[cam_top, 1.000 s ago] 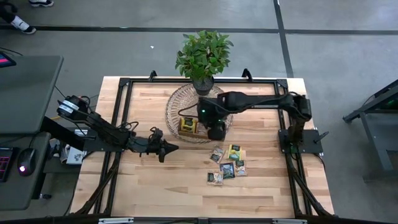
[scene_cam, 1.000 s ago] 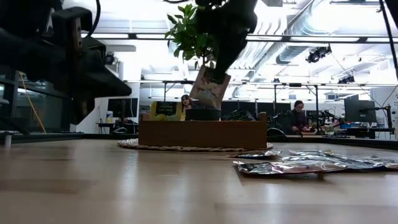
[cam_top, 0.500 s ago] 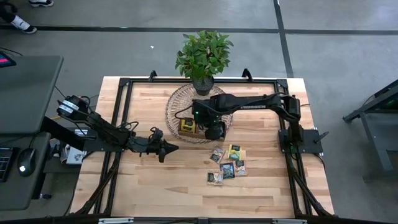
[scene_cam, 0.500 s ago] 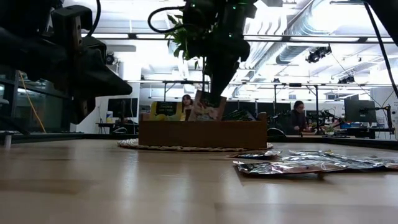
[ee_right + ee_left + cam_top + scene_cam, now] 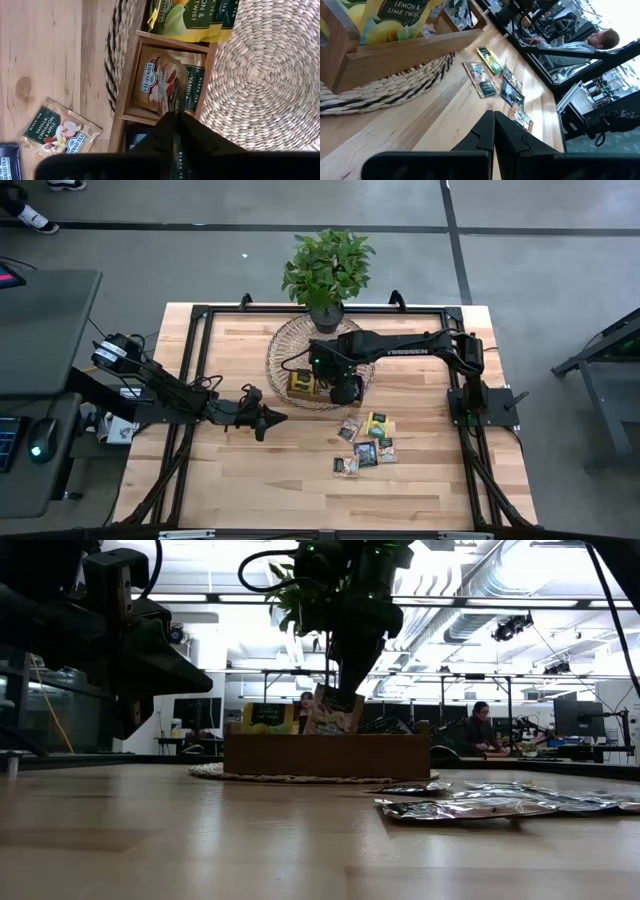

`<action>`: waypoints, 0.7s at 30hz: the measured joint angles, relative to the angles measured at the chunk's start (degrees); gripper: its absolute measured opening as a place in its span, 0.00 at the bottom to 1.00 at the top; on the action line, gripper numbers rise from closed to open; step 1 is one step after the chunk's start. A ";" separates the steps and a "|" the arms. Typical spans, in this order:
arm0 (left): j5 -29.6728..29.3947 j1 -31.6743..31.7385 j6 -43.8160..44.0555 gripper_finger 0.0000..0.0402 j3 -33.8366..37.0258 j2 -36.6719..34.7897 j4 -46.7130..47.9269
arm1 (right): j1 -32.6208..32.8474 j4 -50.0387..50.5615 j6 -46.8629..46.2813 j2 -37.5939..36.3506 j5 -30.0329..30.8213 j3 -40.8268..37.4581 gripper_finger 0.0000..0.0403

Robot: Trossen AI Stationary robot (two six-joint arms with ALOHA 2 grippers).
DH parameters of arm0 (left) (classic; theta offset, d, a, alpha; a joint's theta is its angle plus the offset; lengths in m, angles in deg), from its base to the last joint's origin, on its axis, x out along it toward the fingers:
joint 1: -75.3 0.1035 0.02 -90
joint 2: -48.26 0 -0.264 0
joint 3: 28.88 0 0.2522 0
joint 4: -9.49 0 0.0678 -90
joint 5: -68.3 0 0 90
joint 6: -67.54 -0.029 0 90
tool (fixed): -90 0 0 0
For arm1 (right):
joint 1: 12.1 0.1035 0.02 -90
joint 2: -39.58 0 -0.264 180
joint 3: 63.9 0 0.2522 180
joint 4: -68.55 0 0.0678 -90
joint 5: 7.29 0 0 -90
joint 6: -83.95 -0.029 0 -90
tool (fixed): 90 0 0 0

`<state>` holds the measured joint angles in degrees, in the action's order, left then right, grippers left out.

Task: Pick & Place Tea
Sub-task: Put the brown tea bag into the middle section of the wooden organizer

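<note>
Sachet [image 5: 333, 710] stands tilted in wooden tray [image 5: 325, 755], right hand [image 5: 345, 680] still pinching its top edge; early release risks it toppling outside. Left hand [image 5: 268, 418] idles clenched.

Wooden table [image 5: 240, 470] carries a woven mat [image 5: 285, 345], potted plant [image 5: 327, 270], loose tea sachets [image 5: 366, 442]

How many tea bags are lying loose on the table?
5 tea bags, clustered on the bare wood beside the wooden tray: two nearest it, two next, one farthest. Overlaps may hide more.
</note>
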<state>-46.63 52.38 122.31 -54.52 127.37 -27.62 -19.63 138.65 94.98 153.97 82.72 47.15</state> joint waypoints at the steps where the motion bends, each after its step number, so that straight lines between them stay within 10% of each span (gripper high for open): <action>1: 0.00 0.00 0.00 0.00 0.00 0.00 0.00 | 0.00 -0.01 0.00 0.00 -0.24 0.00 0.09; 13: 0.00 0.00 1.05 0.00 -0.02 0.00 0.00 | 0.06 0.52 -6.06 -1.65 -1.10 0.00 0.40; 21: 1.49 0.02 -1.18 0.00 -3.75 1.37 1.21 | 4.02 4.26 -12.87 -7.99 2.94 0.00 0.42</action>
<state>-45.14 52.40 121.13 -58.27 128.74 -26.41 -15.61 142.91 82.11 145.98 85.66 47.15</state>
